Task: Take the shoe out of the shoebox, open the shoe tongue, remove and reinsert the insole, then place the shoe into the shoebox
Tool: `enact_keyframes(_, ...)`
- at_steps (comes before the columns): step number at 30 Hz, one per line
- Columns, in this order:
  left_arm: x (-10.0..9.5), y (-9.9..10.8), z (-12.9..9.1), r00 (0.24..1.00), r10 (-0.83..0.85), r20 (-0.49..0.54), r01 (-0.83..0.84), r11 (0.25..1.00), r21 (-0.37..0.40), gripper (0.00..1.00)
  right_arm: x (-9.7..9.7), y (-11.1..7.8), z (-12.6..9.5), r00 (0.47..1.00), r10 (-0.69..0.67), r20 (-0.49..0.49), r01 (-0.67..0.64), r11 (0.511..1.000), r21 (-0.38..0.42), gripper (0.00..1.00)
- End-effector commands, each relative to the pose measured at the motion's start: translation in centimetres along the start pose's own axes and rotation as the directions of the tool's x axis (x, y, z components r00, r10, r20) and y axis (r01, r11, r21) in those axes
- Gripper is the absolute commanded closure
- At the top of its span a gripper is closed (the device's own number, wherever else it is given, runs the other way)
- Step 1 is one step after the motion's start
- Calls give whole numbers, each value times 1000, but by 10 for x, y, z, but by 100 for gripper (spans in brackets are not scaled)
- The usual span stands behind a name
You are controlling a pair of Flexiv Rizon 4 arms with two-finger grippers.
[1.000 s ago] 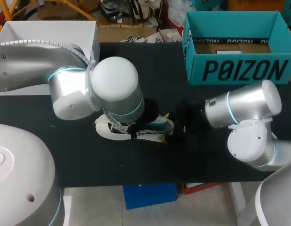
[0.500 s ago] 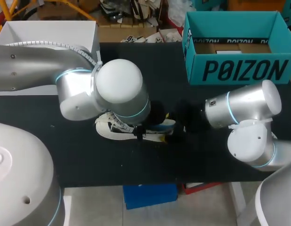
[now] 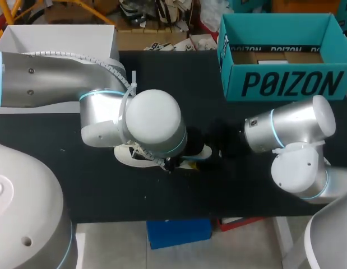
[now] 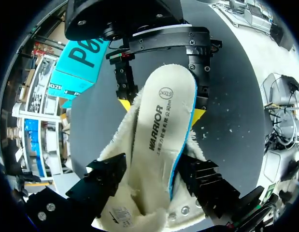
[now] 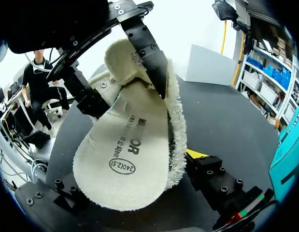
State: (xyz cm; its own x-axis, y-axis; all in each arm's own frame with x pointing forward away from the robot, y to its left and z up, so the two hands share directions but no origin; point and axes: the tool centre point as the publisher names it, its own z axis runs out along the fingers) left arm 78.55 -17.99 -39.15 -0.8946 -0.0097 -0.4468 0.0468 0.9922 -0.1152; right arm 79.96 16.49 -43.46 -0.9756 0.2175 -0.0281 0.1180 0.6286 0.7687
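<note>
The shoe sits about midway across the table, somewhat nearer its front edge than its back. From the head view most of it is hidden under the left arm, which reaches in from the left edge, so only its pale ends show on either side of the arm's big round joint. The left gripper is clamped across the shoe. One black finger presses the fleecy lining on one side, and the other presses the side where the blue rim runs. The right wrist view shows the same thing: one finger on the folded-over collar, the other against the outer wall by the eyelets. The insole, white with dark print and a blue edge, sticks out of the shoe's opening, printed face up and slightly bowed. Its rounded end, which carries a small printed oval, points toward the right gripper. That gripper sits around this end, but I cannot tell whether it is pinching the insole or only flanking it. The right arm comes in from the right edge, its wrist low beside the shoe. The teal shoebox stands open at the back right corner, well apart from the shoe. A white box is at the back left corner.
</note>
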Motion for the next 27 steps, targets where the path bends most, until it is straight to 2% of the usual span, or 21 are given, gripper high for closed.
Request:
enact_keyframes(1,7,-6,1,1000,10,15,-11,1000,12,8,0,-2,2,1000,2,1,-2,1000,2,100)
enact_keyframes(3,7,-9,0,1000,17,17,-18,1000,25,11,0,-2,2,1000,2,1,-2,1000,2,100)
enact_keyframes(18,-2,-36,8,997,71,39,-74,994,77,51,0,-2,2,1000,2,1,-2,1000,2,100)
enact_keyframes(22,-2,-39,8,996,77,37,-80,993,88,72,0,-2,2,1000,2,1,-2,1000,2,100)
enact_keyframes(24,-2,-39,7,996,78,35,-81,993,91,100,0,-2,2,1000,2,1,-2,1000,2,100)
enact_keyframes(27,0,-35,2,996,78,31,-81,992,93,100,0,-2,2,1000,2,1,-2,1000,2,100)
